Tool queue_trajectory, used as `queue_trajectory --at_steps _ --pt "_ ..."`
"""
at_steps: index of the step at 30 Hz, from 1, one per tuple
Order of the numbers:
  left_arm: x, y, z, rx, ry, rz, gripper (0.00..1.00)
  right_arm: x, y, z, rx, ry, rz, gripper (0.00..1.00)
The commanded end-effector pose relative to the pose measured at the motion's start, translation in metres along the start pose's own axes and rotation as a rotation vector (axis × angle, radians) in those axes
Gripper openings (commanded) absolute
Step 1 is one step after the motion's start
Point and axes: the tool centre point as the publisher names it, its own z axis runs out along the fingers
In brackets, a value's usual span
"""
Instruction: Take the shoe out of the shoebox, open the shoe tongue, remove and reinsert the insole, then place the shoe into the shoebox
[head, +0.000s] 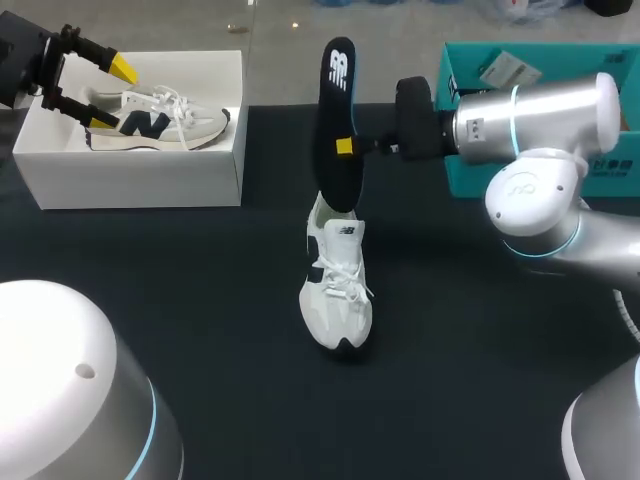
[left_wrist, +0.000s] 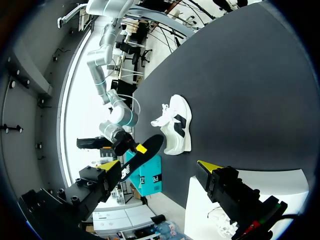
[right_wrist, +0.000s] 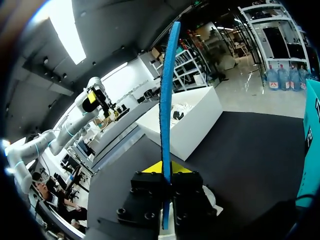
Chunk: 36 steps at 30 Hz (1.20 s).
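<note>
Fingers of the left claw (head: 111, 95) stand spread apart with nothing between them, hanging over the left end of the white shoebox (head: 130, 175) at the far left of the dark table (head: 200, 290). The head view shows a second sneaker (head: 165, 120) lying on its side inside the box. The left wrist view catches only a corner of the box and a bit of lace under the claw. Well apart from the box, at mid-table, the white shoe (head: 337, 290) stands on its sole with its toe toward the robot. Directly over its heel opening the dark insole (head: 337, 120) is held upright. Whether its lower end is inside the shoe cannot be told from any view. The right claw (head: 345, 147) comes in from the right and is clenched on the insole about halfway up. The right wrist view shows the insole edge-on, as a thin blue strip pinched between the fingers. A teal box (head: 470, 175) sits at the table's far right, behind the right arm.
</note>
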Motion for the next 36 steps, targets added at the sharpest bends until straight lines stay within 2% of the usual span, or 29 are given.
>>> queue_trajectory --at_steps 1,5,7,23,29,36 --pt "0.000 -0.001 0.000 0.000 0.003 0.000 1.00 -0.005 0.001 0.018 -0.014 0.040 -0.014 0.00" --pt "0.000 -0.001 0.000 0.000 0.003 0.000 1.00 -0.004 0.000 0.023 -0.004 0.064 -0.018 0.00" --pt "0.000 -0.001 0.000 0.000 0.003 0.000 1.00 -0.001 0.001 0.019 0.016 -0.006 -0.041 0.00" --pt "0.000 -0.001 0.000 0.000 0.003 0.000 1.00 -0.001 0.001 0.019 0.016 -0.006 -0.041 0.00" --pt "0.000 -0.001 0.000 0.000 0.003 0.000 1.00 -0.014 -0.015 0.028 -0.022 0.051 -0.033 0.00" --pt "0.000 -0.001 0.000 0.000 0.003 0.000 1.00 -0.025 -0.027 0.037 -0.043 0.064 -0.086 0.00"
